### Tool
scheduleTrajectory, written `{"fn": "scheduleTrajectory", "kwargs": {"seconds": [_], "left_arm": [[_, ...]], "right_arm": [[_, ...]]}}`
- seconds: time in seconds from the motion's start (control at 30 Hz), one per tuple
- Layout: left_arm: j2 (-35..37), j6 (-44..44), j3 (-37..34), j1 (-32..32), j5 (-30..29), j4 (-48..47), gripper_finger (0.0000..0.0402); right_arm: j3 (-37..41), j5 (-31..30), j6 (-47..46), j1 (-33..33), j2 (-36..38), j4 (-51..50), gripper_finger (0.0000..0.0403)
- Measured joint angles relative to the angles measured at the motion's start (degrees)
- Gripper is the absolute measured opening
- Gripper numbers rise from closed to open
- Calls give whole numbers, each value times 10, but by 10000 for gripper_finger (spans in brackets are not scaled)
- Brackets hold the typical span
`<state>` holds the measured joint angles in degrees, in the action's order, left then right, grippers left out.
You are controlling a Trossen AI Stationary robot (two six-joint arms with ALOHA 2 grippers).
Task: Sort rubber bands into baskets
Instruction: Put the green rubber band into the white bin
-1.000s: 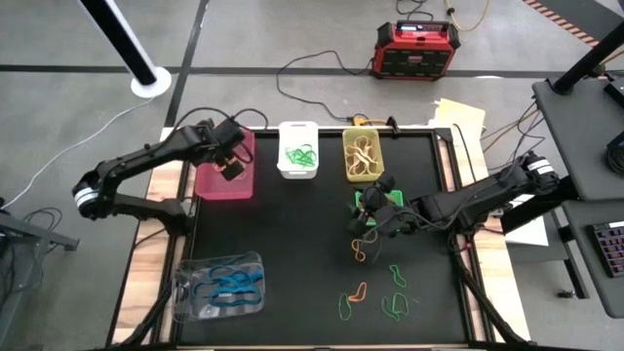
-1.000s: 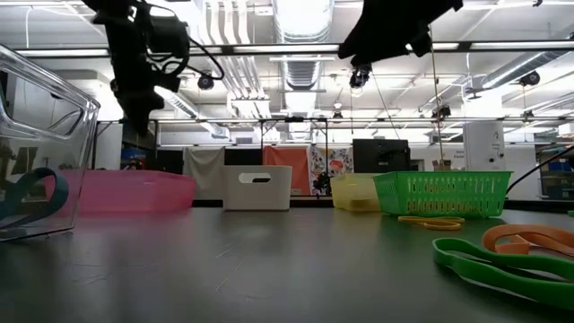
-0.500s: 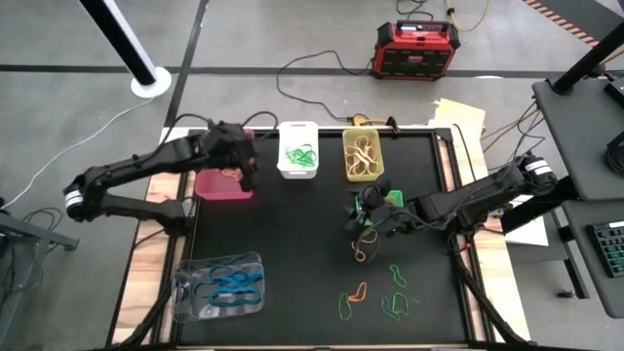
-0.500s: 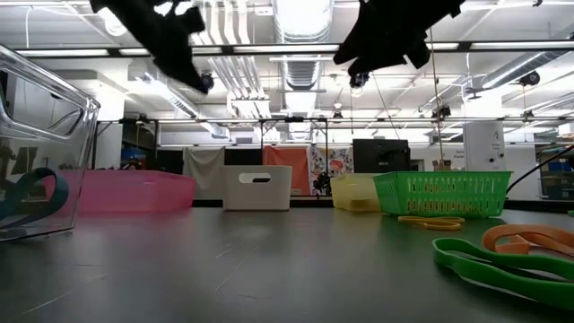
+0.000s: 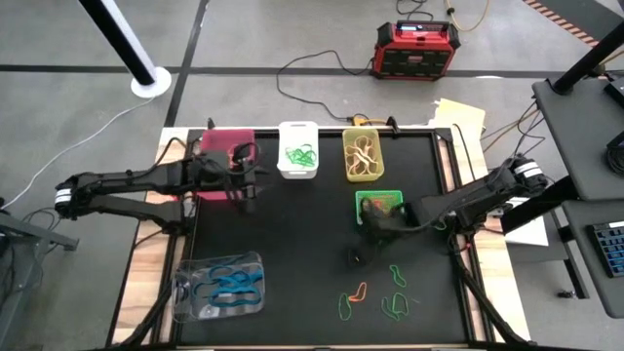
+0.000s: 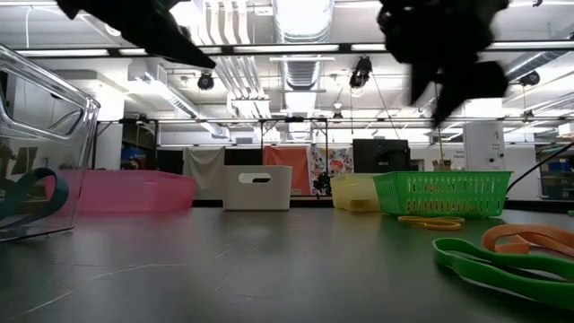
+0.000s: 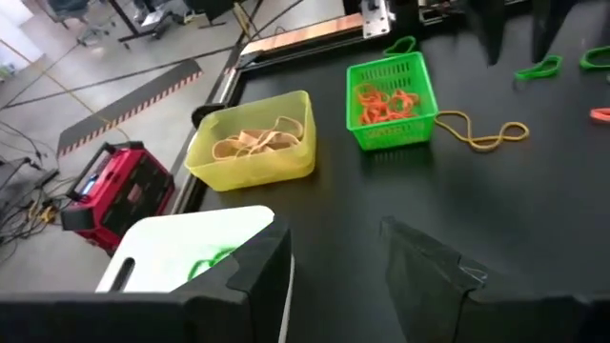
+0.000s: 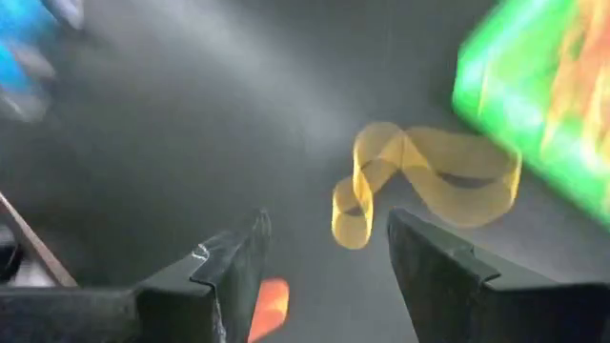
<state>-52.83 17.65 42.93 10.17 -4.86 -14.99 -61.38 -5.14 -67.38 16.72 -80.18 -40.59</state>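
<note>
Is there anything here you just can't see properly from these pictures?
- Pink basket: its contents hide behind the left arm in the high view, and behind its cloudy wall in the low view.
- Yellow band: blurred in the right wrist view; in the high view the right gripper covers it.
- Clear basket: cut off by the low view's edge.
- Left gripper: empty, fingers apart.

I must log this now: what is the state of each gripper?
Left gripper: open, holding nothing, above the table near the pink basket.
Right gripper: open, empty, above a yellow rubber band.
</note>
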Motion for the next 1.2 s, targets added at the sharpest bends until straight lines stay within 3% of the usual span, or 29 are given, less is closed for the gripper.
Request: {"fn": "scheduleTrajectory", "kwargs": {"seconds": [0.17,0.33,0.53,0.77,1.07,1.2], "left_arm": [[26,-20,-26,0,-1,6,144],[37,-21,-29,0,-1,17,144],[37,-20,-24,0,-1,25,144],[33,-17,-24,0,-1,30,144],[14,-17,-24,0,-1,37,144],[3,-17,-24,0,-1,51,144]], "right_arm": [[-66,120,-110,46,-72,-170,205],[-105,170,-108,77,-140,-203,205],[-108,170,-96,96,-184,-203,205],[-48,125,-97,104,-150,-198,200],[80,131,-125,105,-108,-21,170],[97,129,-125,105,-107,-6,141]]}}
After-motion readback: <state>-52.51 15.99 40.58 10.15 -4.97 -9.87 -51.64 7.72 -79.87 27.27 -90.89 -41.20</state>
